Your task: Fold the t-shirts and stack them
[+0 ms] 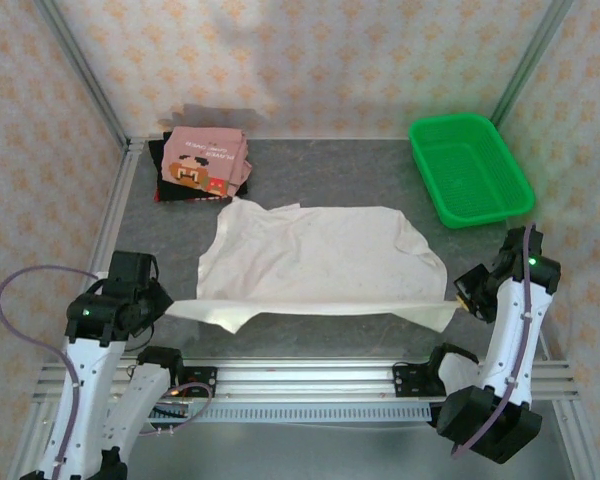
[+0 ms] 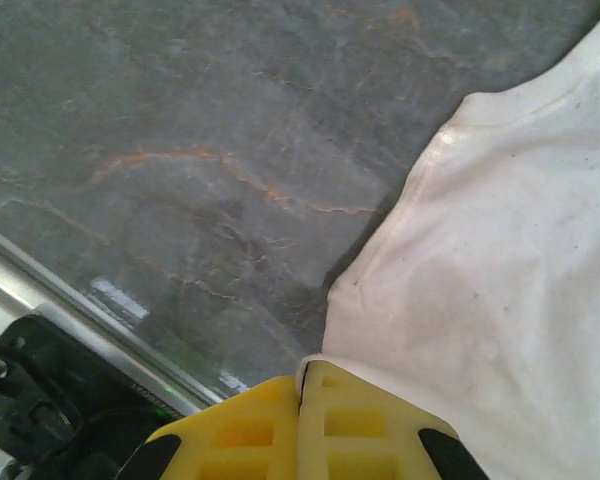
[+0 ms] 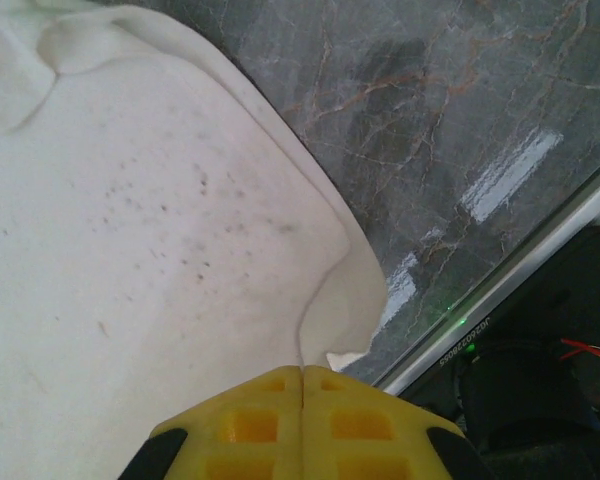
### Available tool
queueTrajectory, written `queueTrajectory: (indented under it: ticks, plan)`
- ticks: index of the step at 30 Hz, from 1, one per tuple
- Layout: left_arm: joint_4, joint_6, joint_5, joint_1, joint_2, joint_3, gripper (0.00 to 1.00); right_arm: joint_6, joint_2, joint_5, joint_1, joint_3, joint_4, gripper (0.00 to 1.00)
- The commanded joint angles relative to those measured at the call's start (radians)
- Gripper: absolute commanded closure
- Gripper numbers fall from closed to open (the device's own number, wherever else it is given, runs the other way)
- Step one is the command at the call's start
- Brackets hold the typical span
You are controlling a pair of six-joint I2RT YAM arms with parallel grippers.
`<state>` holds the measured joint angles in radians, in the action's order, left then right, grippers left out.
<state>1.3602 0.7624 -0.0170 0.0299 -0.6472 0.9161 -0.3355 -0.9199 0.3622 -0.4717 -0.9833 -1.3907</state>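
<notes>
Top external view: an off-white t-shirt point(image 1: 320, 250) lies spread across the middle of the grey marbled table point(image 1: 350, 165). Its near edge is drawn into a taut, straight line between the two arms. The left gripper point(image 1: 167, 305) holds that edge at its left end and the right gripper point(image 1: 462, 294) holds it at its right end. A corner of cloth droops below the line near the left gripper. The far part of the shirt rests flat on the table, wrinkled along its far edge.

A folded pile sits at the far left corner. On top is a pink t-shirt point(image 1: 208, 160) with a brown pixel-art face, and black t-shirts point(image 1: 168, 190) lie under it, their edges showing at the left and near sides. A green basket point(image 1: 520, 187) stands at the far right, well apart from the spread shirt.

Left wrist view: the left gripper's point(image 2: 300, 385) yellow fingers point(image 2: 240, 430) are pressed together, with a fold of the off-white t-shirt point(image 2: 500, 280) pinched between them. A seamed edge of the cloth runs away from the jaws, and the grey table point(image 2: 180, 150) shows to the left.

Right wrist view: the right gripper's point(image 3: 302, 378) yellow fingers point(image 3: 370, 430) are likewise clamped on the off-white t-shirt point(image 3: 150, 230). The cloth's surface shows faint dark speckles, and the table point(image 3: 440, 90) shows to the right.
</notes>
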Motion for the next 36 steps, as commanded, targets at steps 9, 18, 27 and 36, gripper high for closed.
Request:
queueTrajectory:
  ticks: [9,18,27,36]
  plan:
    - [-0.069,-0.030,0.098,-0.010,-0.164,0.035,1.00,-0.009,-0.060,-0.062,0.023,0.026,0.030,1.00]
    - [-0.279,-0.194,0.054,-0.009,-0.471,0.072,1.00,-0.017,-0.224,-0.085,0.063,0.052,0.190,1.00]
    - [-0.361,-0.306,0.023,0.020,-0.693,0.132,1.00,0.017,-0.328,-0.102,0.064,0.055,0.249,1.00]
    - [-0.393,-0.351,0.022,0.067,-0.825,0.181,1.00,0.021,-0.371,-0.100,0.085,0.063,0.285,1.00]
